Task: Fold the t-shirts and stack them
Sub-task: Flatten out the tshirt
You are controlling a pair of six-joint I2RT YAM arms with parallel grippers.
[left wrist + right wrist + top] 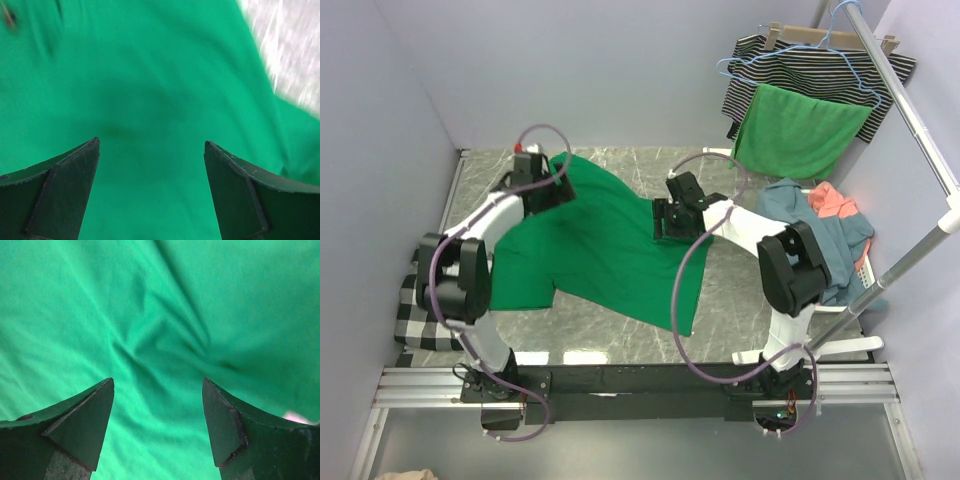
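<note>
The emerald green t-shirt (pixel 600 250) lies spread open on the marble table (pixel 740 290), in the middle, its fabric softly creased. The left gripper (pixel 548 190) sits over its far left corner, jaws spread wide with only cloth beneath. The right gripper (pixel 668 222) is over the shirt's far right edge, jaws likewise spread and holding nothing. To the right, a dusty blue t-shirt (pixel 790 200) and a coral t-shirt (pixel 832 203) lie heaped together. A striped garment (pixel 800 65) and a bright green cloth (pixel 798 135) hang far right. A checked cloth (pixel 415 320) lies near left.
</note>
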